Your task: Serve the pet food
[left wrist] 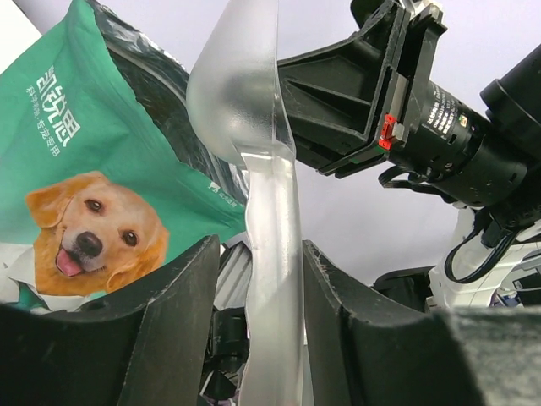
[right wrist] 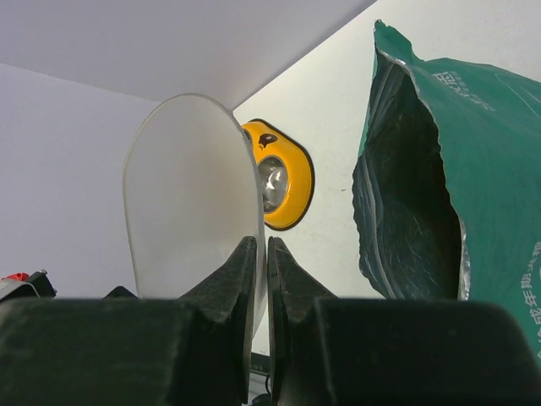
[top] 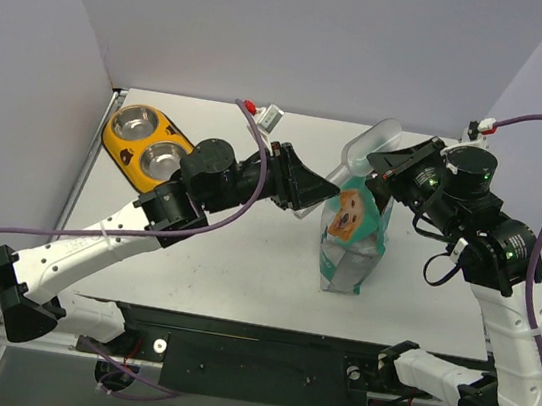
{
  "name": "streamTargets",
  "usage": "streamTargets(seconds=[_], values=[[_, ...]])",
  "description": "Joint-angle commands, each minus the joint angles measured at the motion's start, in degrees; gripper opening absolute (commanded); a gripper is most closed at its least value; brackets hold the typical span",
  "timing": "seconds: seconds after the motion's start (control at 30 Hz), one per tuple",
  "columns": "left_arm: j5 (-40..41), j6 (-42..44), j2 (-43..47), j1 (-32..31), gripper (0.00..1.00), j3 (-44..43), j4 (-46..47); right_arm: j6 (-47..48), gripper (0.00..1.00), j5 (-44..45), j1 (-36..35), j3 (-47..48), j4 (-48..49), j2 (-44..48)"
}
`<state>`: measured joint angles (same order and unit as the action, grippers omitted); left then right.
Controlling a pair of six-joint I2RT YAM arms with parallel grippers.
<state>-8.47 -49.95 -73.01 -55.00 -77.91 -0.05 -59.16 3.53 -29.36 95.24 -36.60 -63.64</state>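
The teal-and-white pouch [top: 354,245] with the dog face stands upright mid-table, its top open [right wrist: 406,186]. The pet food is hidden; inside the pouch I see only dark lining. The clear plastic scoop [top: 373,145] hangs above and behind the pouch mouth. My right gripper [top: 384,168] is shut on the rim of the scoop bowl [right wrist: 186,194], fingers pinched together [right wrist: 262,241]. My left gripper [left wrist: 260,245] is open astride the scoop handle [left wrist: 272,279], with a gap at its left finger [left wrist: 177,321]. The pouch [left wrist: 76,169] is just right of it.
The yellow double-bowl feeder [top: 120,147] with steel bowls sits at the table's far left corner, also in the right wrist view [right wrist: 303,182]. Grey walls close the back and sides. The white table [top: 241,270] runs between the feeder and the pouch.
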Motion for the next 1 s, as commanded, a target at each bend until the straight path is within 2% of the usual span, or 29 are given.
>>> streamTargets(seconds=[0.0,0.1,0.17,0.2,0.23,0.3,0.33,0.37,0.4,0.43,0.47,0.5,0.53,0.57,0.73,0.83,0.87,0.93,0.97], values=[[-1.8,1.1,-0.6,0.3,0.49,-3.4,1.2,-0.7,0.00,0.9,-0.4,0.4,3.3,-0.3],[-2.3,1.2,-0.7,0.6,0.37,-3.5,1.5,-0.2,0.00,0.8,-0.4,0.1,3.3,-0.3],[-2.4,1.2,-0.6,0.7,0.16,-3.2,1.4,0.4,0.00,0.1,-0.4,0.0,3.3,-0.4],[-2.3,1.1,-0.5,0.8,0.12,-3.1,1.4,0.7,0.00,-0.3,-0.4,0.1,2.9,-0.5],[-2.3,0.9,-0.5,1.1,0.03,-3.0,1.0,2.0,0.00,-0.5,-0.4,0.2,2.6,-0.4],[-2.3,0.4,0.4,1.5,0.00,-2.7,0.1,5.9,0.00,0.1,-0.4,-0.2,1.6,0.6],[-1.7,0.4,0.7,1.7,0.00,-2.5,0.1,9.4,0.07,0.2,-0.4,-0.2,0.1,0.7],[-1.2,0.7,1.6,1.9,0.00,-2.3,-2.6,11.6,0.24,0.6,-0.3,0.1,-1.0,0.5],[0.1,1.0,2.3,1.9,0.00,-2.2,-3.6,15.6,0.32,0.9,-0.3,2.1,-4.8,0.2],[1.3,1.7,3.3,2.0,0.00,-2.2,-6.7,17.8,0.44,1.8,-0.4,3.3,-7.3,-0.8],[2.5,2.1,3.9,2.1,0.00,-2.2,-8.0,21.2,0.50,2.8,-0.4,5.6,-11.3,-1.1],[3.1,3.1,5.1,2.3,0.00,-2.2,-11.0,22.5,0.64,5.2,-0.5,6.6,-13.7,-1.9],[4.4,3.6,5.6,2.4,0.00,-2.2,-12.8,24.8,0.72,7.7,-0.4,8.5,-17.5,-2.3],[5.2,3.8,6.6,2.4,0.00,-2.0,-15.6,25.7,0.91,8.8,-0.4,9.1,-18.8,-2.5],[10.3,3.3,11.1,2.4,0.00,0.3,-19.7,29.4,0.95,15.5,0.4,12.5,-25.5,-3.8],[12.9,2.5,13.7,2.4,0.00,0.8,-21.5,30.4,0.95,15.8,1.2,16.3,-29.4,-7.7],[13.4,2.3,13.9,2.4,0.00,1.4,-22.3,31.2,0.93,15.5,1.3,16.6,-30.1,-8.4],[13.7,1.2,15.0,2.4,0.00,2.5,-22.6,32.2,0.80,15.8,1.2,16.7,-29.9,-9.7],[13.7,0.5,15.6,2.4,0.00,2.9,-22.5,32.3,0.70,16.1,1.2,16.8,-29.8,-10.3]])
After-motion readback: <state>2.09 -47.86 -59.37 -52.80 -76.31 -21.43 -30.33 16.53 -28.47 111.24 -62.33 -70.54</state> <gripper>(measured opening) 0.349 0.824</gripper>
